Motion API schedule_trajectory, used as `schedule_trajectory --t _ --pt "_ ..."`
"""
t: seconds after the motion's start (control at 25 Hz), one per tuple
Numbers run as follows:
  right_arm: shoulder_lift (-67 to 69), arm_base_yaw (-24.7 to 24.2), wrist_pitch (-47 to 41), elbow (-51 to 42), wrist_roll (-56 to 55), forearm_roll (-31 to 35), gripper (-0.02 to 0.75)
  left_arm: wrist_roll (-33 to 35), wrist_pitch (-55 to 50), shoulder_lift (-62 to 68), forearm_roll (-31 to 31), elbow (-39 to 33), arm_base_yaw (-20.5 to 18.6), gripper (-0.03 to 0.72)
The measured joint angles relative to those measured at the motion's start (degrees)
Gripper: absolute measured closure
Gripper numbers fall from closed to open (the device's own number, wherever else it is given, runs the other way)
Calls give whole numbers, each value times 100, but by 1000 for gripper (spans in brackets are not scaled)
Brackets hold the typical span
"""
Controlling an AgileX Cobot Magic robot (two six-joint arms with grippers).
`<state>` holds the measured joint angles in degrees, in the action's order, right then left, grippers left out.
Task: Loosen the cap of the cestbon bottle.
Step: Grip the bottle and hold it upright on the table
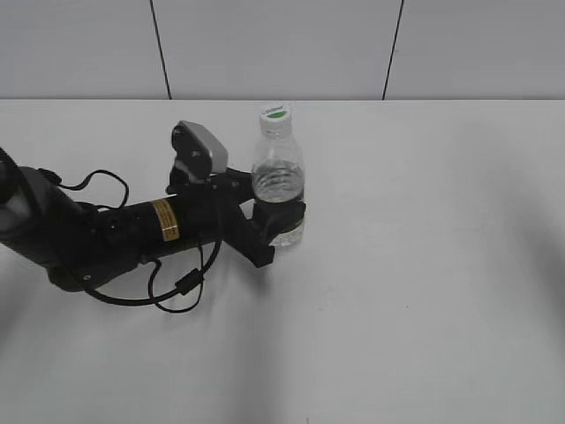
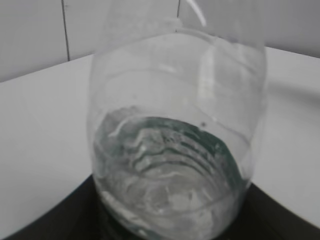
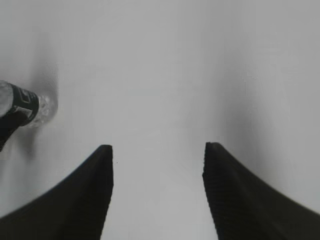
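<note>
The cestbon bottle (image 1: 278, 172) stands upright on the white table, clear and ribbed, with its dark green label band low down. Its white cap (image 1: 275, 115) with a green mark is on top. My left gripper (image 1: 281, 221) is shut on the bottle's lower part, over the label. In the left wrist view the bottle (image 2: 175, 145) fills the frame between the black fingers. My right gripper (image 3: 157, 155) is open and empty above bare table; it does not show in the exterior view. The bottle's base (image 3: 30, 107) shows at the left edge of the right wrist view.
The white table (image 1: 424, 265) meets a grey panelled wall (image 1: 282, 44) at the back. The left arm (image 1: 115, 234) with its black cables lies low across the table's left side.
</note>
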<state>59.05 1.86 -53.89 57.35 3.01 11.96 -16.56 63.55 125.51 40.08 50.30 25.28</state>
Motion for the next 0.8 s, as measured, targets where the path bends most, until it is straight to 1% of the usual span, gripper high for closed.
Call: schedule_trajectory --t 0.16,0.36,0.48,0.6,0.8 --pt "496 0 -336 486 -108 155 295 -60 -263 112 246 279 306 284" --pt "1100 65 -610 920 -183 380 297 -60 -150 447 305 434 433 284" --pt "1531 412 -647 1137 -301 384 297 -60 30 521 278 446 433 286" --pt "1992 972 -667 1412 -553 320 297 -65 86 547 261 452 433 286" --pt "2882 1778 -788 2246 -802 294 304 -65 115 557 261 452 433 286"
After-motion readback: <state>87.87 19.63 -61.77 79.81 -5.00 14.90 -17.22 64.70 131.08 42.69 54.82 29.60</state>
